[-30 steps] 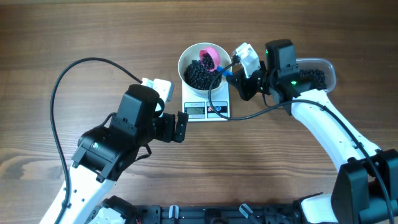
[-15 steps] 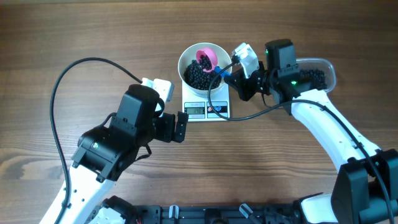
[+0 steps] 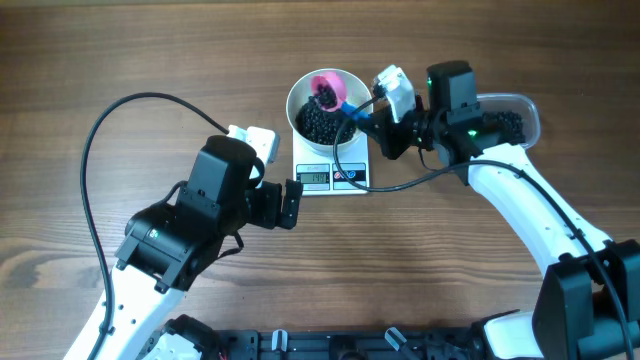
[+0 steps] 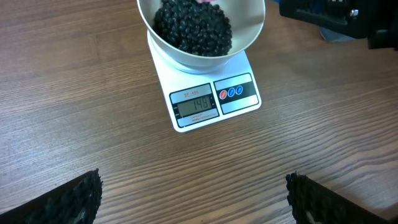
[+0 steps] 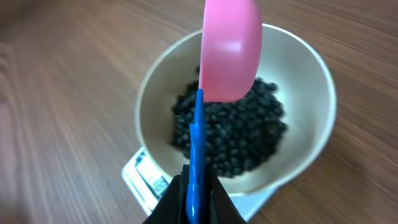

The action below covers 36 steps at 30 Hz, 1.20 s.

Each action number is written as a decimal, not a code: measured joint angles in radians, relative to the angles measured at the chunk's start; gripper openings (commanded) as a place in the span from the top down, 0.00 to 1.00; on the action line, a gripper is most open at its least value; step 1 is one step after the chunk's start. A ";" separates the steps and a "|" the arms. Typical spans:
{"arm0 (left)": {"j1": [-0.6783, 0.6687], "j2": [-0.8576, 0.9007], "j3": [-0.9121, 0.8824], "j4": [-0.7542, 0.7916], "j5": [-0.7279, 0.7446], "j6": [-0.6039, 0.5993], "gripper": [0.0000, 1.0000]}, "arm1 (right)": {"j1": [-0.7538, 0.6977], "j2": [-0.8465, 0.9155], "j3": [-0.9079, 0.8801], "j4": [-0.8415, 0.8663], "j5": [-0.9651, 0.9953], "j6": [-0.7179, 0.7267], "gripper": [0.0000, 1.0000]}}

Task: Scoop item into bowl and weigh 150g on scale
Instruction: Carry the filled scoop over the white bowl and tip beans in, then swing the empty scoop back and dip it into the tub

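The white bowl stands on the small white scale and holds a heap of black beans. My right gripper is shut on the blue handle of the pink scoop, which hangs over the far side of the bowl above the beans. My left gripper is open over bare table in front of the scale, its fingers far apart. The lit display faces it.
A clear plastic tub with more black beans lies behind the right arm at the back right. The left arm's black cable loops over the left side of the wooden table.
The scoop has shifted a little left and toward the back of the bowl with the right gripper. The left arm has not moved.
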 measured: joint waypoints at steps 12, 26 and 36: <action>0.000 0.000 0.000 0.000 0.000 0.000 0.00 | 0.001 -0.004 0.000 0.000 0.025 0.078 0.96; 0.000 0.000 0.000 0.000 0.000 0.000 0.00 | 0.001 -0.004 0.000 0.011 0.027 0.153 0.96; 0.000 0.000 0.000 0.000 0.000 0.000 0.00 | -0.070 -0.021 0.000 0.159 -0.018 0.375 0.96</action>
